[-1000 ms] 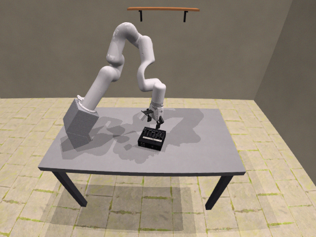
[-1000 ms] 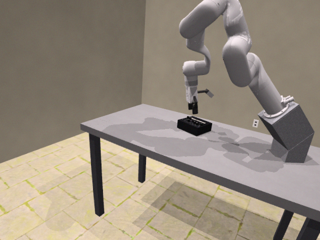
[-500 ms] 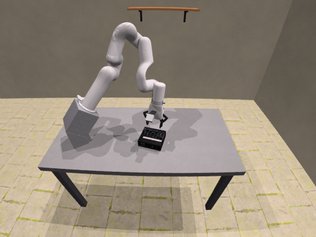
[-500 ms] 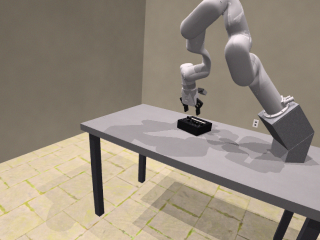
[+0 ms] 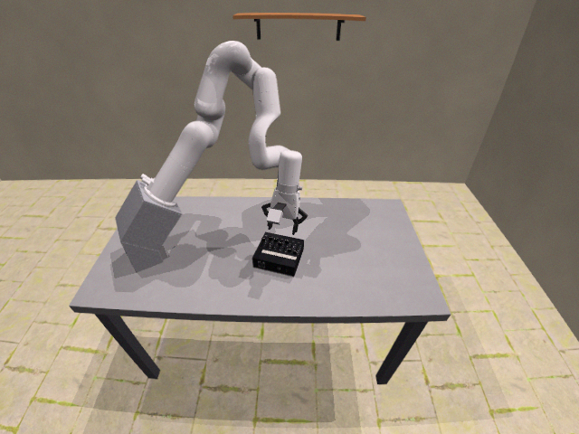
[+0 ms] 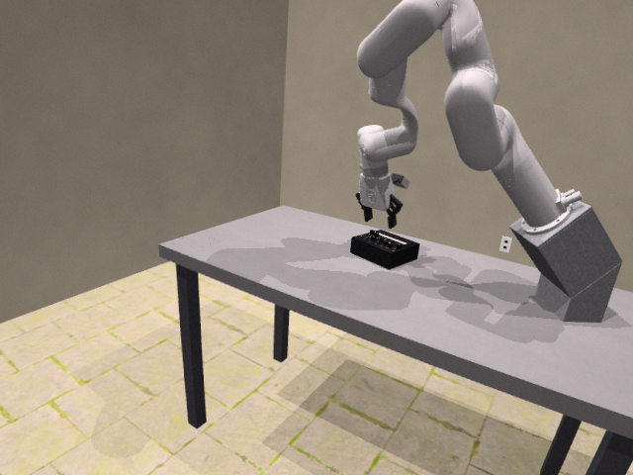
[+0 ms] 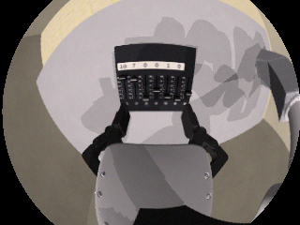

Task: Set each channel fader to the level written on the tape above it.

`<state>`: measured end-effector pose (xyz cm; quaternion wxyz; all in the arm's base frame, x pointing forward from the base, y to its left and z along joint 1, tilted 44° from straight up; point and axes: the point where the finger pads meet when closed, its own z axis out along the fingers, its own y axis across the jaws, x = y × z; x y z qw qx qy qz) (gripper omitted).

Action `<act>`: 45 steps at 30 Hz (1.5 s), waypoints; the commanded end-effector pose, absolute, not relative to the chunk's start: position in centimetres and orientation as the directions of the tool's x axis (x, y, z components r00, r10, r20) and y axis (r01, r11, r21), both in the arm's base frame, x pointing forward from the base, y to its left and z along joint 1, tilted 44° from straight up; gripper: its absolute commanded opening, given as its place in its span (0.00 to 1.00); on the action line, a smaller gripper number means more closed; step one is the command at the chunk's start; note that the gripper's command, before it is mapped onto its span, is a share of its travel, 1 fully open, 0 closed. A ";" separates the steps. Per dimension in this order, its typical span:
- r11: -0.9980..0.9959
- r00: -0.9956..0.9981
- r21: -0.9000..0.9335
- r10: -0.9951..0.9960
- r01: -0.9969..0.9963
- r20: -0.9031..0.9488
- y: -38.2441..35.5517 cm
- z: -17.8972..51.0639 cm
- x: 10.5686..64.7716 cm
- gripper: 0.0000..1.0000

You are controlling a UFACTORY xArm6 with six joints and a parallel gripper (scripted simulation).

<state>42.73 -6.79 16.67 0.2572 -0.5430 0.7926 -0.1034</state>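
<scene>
The black lighting desk (image 5: 279, 255) stands on its feet near the middle of the grey table; it also shows in the exterior view (image 6: 384, 247) and in the wrist view (image 7: 154, 78). A white tape strip (image 7: 152, 66) with small written levels runs along its top face, above a row of several faders (image 7: 153, 88). The digits and the cap positions can be made out in the wrist view. My gripper (image 5: 283, 227) hangs open and empty a short way above the desk's rear edge, fingers pointing down; it also shows in the exterior view (image 6: 379, 215). In the wrist view the two fingertips flank the desk's near edge.
The arm's grey base block (image 5: 145, 224) stands at the table's left side. A wooden shelf (image 5: 298, 17) hangs on the back wall, high above the table.
</scene>
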 end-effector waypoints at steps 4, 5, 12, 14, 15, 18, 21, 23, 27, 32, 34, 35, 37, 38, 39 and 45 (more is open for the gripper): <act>0.389 -0.278 -0.445 -0.914 -0.806 -0.296 -6.8 16.8 42.8 1.00; 0.389 -0.278 -0.445 -0.914 -0.806 -0.296 -6.8 16.8 42.8 1.00; 0.389 -0.278 -0.445 -0.914 -0.806 -0.296 -6.8 16.8 42.8 1.00; 0.389 -0.278 -0.445 -0.914 -0.806 -0.296 -6.8 16.8 42.8 1.00; 0.389 -0.278 -0.445 -0.914 -0.806 -0.296 -6.8 16.8 42.8 1.00; 0.389 -0.278 -0.445 -0.914 -0.806 -0.296 -6.8 16.8 42.8 1.00; 0.389 -0.278 -0.445 -0.914 -0.806 -0.296 -6.8 16.8 42.8 1.00; 0.389 -0.278 -0.445 -0.914 -0.806 -0.296 -6.8 16.8 42.8 1.00; 0.389 -0.278 -0.445 -0.914 -0.806 -0.296 -6.8 16.8 42.8 1.00; 0.389 -0.278 -0.445 -0.914 -0.806 -0.296 -6.8 16.8 42.8 1.00; 0.391 -0.280 -0.444 -0.913 -0.806 -0.297 -6.8 16.8 42.8 1.00; 0.406 -0.292 -0.438 -0.906 -0.802 -0.305 -7.0 16.7 42.7 1.00; 0.496 -0.368 -0.393 -0.858 -0.774 -0.358 -7.6 16.7 42.2 1.00; 0.572 -0.433 -0.349 -0.807 -0.742 -0.402 -8.1 16.6 41.7 1.00; 0.572 -0.433 -0.349 -0.807 -0.742 -0.402 -8.1 16.6 41.7 1.00; 0.787 -0.615 -0.177 -0.582 -0.591 -0.533 -11.0 17.6 38.9 1.00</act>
